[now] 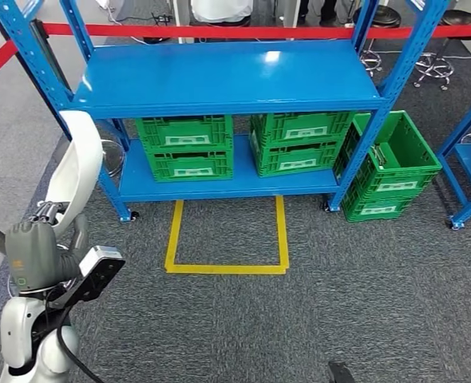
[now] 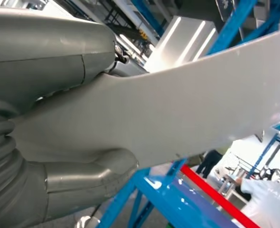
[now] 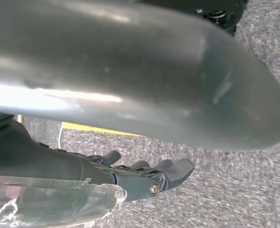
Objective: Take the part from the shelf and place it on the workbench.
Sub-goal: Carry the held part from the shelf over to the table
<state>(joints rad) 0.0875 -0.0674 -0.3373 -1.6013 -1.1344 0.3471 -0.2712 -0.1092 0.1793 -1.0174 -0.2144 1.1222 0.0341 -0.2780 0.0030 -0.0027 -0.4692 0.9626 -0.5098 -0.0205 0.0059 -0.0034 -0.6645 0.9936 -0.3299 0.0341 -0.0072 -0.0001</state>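
One white curved part [image 1: 77, 163] stands up out of the left hand [image 1: 37, 251], which grips its lower end; the part rises above the hand and leans toward the left front post of the blue shelf [image 1: 221, 80]. In the left wrist view the same part [image 2: 189, 104] runs long and pale across the frame, clamped between the thick grey thumb and the fingers [image 2: 92, 173] beneath it. Under the shelf's top board sit two stacks of green crates [image 1: 188, 148], and a further green crate [image 1: 396, 163] stands just beside the shelf's right front post. Yellow tape [image 1: 227, 267] marks a square on the grey carpet in front of the shelf. Hanging over that carpet, the right hand [image 3: 145, 173] holds nothing, its dark fingers slightly curled and apart.
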